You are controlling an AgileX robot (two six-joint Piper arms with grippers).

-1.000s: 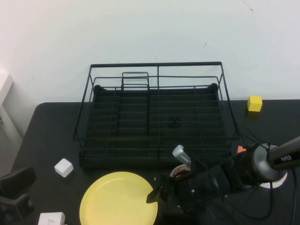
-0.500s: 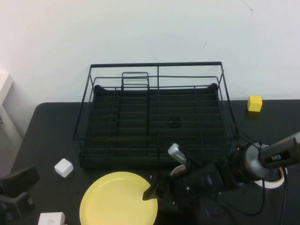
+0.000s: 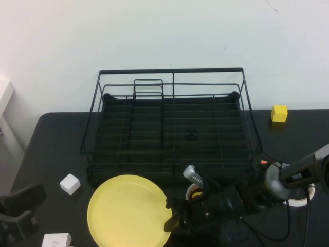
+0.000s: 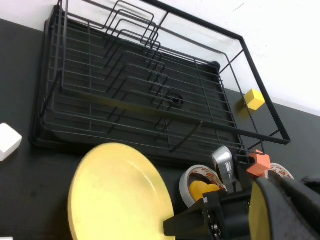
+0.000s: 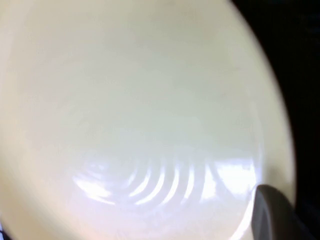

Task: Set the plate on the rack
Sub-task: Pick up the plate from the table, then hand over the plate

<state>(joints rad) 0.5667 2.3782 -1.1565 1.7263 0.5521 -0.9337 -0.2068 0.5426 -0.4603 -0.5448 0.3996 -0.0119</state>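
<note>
Okay: left gripper (image 3: 20, 208), black, sits well off the left front corner of the large black wire dish rack (image 3: 169, 128); can't tell its finger state. White cube (image 3: 70, 183) just off the rack's front-left corner. Pale-yellow round plate (image 3: 128, 209) sits tilted just in front of the rack's front rail, its far edge at the rail. Right gripper (image 3: 174, 216) in front of the rack, fingers clamped on the plate's right edge. Tape roll (image 4: 200, 184) with a yellow object inside, beside the gripper. Small yellow cube (image 3: 279, 113) right of the rack.
</note>
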